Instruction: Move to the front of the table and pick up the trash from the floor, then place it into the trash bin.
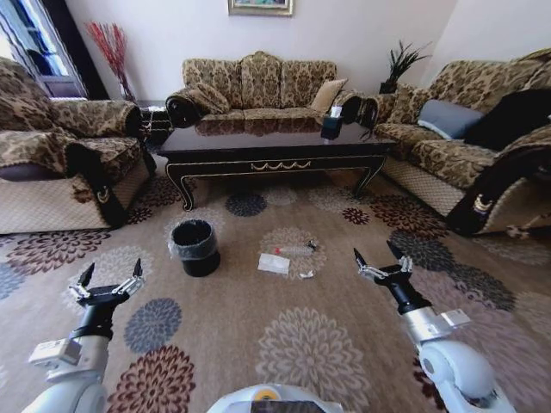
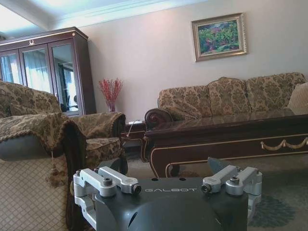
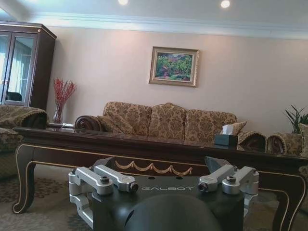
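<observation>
On the floor [image 1: 344,344] before the table [image 1: 275,146], trash [image 1: 288,256] beside trash bin [image 1: 195,247], left tool [image 1: 109,280] and right tool [image 1: 379,256] wide open, empty.

Home living room: patterned sofas [image 1: 256,84], coffee table [image 1: 271,142], framed painting [image 3: 173,66].

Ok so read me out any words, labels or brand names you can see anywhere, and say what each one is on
"GALBOT", on the dark housing of the left gripper, left wrist view.
"GALBOT", on the dark housing of the right gripper, right wrist view.
No other readable text: none shows on the trash bin, the trash or the table.
</observation>
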Controlling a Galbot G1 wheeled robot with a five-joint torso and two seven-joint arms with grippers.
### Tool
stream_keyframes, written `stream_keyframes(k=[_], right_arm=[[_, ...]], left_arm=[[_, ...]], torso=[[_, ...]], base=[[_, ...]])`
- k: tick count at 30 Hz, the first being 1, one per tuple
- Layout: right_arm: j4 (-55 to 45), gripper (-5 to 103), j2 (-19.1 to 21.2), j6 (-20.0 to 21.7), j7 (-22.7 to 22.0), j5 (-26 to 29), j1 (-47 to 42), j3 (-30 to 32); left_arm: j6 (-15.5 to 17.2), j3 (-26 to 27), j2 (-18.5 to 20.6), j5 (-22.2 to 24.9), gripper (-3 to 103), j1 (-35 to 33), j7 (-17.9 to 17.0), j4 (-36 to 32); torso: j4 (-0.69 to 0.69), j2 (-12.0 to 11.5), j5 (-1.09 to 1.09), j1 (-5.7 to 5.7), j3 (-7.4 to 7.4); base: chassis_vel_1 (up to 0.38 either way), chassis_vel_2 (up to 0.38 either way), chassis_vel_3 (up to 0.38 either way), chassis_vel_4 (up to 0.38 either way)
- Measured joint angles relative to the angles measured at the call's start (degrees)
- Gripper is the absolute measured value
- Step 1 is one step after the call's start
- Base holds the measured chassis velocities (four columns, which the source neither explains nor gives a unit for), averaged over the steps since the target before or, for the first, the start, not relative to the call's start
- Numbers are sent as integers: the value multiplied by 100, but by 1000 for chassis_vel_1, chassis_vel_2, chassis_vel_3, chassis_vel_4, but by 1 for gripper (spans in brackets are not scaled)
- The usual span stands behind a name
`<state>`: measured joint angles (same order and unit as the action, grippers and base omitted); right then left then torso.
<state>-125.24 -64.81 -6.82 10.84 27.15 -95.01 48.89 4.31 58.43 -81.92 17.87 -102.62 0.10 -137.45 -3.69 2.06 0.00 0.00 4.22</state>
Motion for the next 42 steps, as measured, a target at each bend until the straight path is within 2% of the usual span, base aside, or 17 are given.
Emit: stream_keyframes(k=[19,42], right_arm=[[-1,100,-11,-167,28,49,-26,-1],[-20,100,-96,-239,168,31,-80,-2]], left_arm=[[-23,-91,-54,-15,100,-13,-54,23],[-51,-137,-106,-80,100,-47,-63,-5]], torso=[[-1,2,-2,1,4],[0,5,0,0,3]], base=[[-334,336,333,-343],[-8,5,14,1]])
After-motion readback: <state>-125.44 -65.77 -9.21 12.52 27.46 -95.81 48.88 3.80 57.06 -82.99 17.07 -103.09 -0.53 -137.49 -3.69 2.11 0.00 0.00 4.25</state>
